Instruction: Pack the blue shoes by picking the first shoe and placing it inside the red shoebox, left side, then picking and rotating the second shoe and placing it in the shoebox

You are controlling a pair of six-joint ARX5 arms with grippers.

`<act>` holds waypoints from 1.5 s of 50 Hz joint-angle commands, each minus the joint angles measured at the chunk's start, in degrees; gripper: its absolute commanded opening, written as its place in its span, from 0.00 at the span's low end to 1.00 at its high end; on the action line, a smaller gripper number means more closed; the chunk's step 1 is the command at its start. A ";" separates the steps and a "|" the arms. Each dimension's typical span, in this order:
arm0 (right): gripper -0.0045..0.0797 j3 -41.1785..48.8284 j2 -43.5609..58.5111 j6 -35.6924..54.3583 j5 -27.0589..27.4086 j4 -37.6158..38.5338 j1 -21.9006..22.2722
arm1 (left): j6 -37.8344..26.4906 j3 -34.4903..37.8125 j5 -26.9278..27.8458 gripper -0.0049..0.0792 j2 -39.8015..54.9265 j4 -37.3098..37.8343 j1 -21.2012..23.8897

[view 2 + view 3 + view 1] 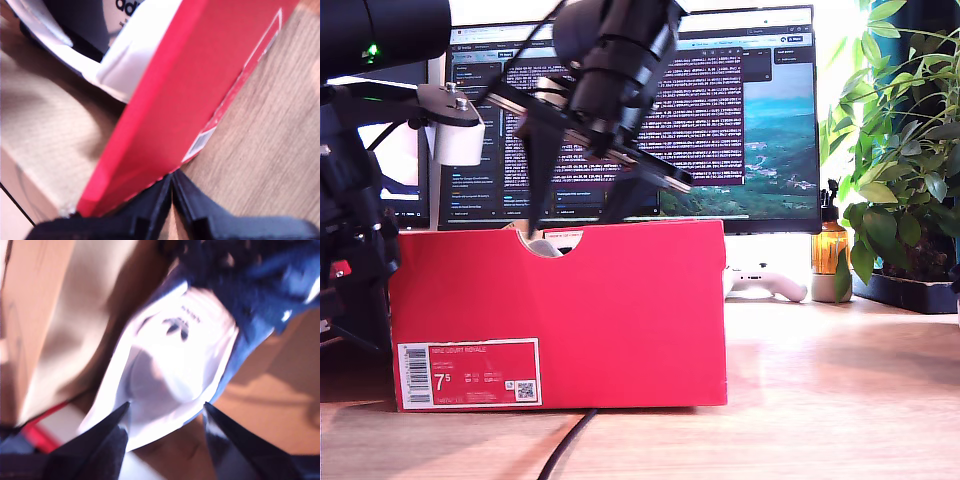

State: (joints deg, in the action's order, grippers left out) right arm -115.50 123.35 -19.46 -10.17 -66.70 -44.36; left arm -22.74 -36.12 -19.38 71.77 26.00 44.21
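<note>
I think the step now is reaching down for a blue shoe (pixel 175 355) inside the red box (pixel 620 320). My second end effector (pixel 166 407) is just above the box, near the top middle of the exterior view. Its two fingers (pixel 100 440) are spread wide apart. The white heel of the shoe, with a dark leaf mark on it, sits just past the tips. The picture is blurry, so I cannot tell if the fingers touch the heel. The brown inside wall of the box shows beside the shoe.

My first end effector (pixel 172 190) is closed tight and holds nothing. It is outside the box, close to the red wall that has the white label (pixel 470 372). Over that wall its camera sees a shoe lying in the box.

I see only one shoe at a time, so I cannot tell if both are packed. Next, I think the second end effector must go down into the box and close on the shoe, and not catch the box wall. The box could slide if it gets bumped.

The box stands on a light wooden surface (pixel 840 400). A black cable (pixel 565 445) lies in front of it. Behind it is a big screen (pixel 740 110) full of text. On the exterior view's right are a white game controller (pixel 770 282), a brown bottle (pixel 830 245) and a green plant (pixel 900 150).
</note>
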 commanded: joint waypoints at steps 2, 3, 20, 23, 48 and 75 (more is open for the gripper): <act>0.49 -0.07 2.47 -0.09 1.62 -0.44 -0.22 | 0.28 -0.33 1.14 0.04 0.92 -0.70 0.15; 0.49 -0.07 2.84 -0.11 1.60 -0.70 -0.17 | 0.28 -0.33 1.11 0.04 0.92 -0.68 0.15; 0.41 -0.07 6.97 -0.09 1.79 0.22 -0.15 | 0.28 -0.33 1.11 0.04 0.92 -0.37 0.15; 0.23 -0.07 7.23 -0.07 2.32 0.72 -0.13 | 0.28 -0.33 1.11 0.04 0.92 -0.33 0.15; 0.04 -0.09 7.21 2.29 1.62 6.88 -1.77 | 0.31 -0.33 1.16 0.04 0.92 -0.37 0.15; 0.52 -0.13 6.97 1.42 -0.59 3.21 -2.47 | 0.33 -0.33 1.16 0.04 0.92 -0.39 0.15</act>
State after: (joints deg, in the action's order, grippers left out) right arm -115.48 130.23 -18.02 -9.78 -62.83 -45.15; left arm -22.72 -36.12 -19.18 71.77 26.15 44.21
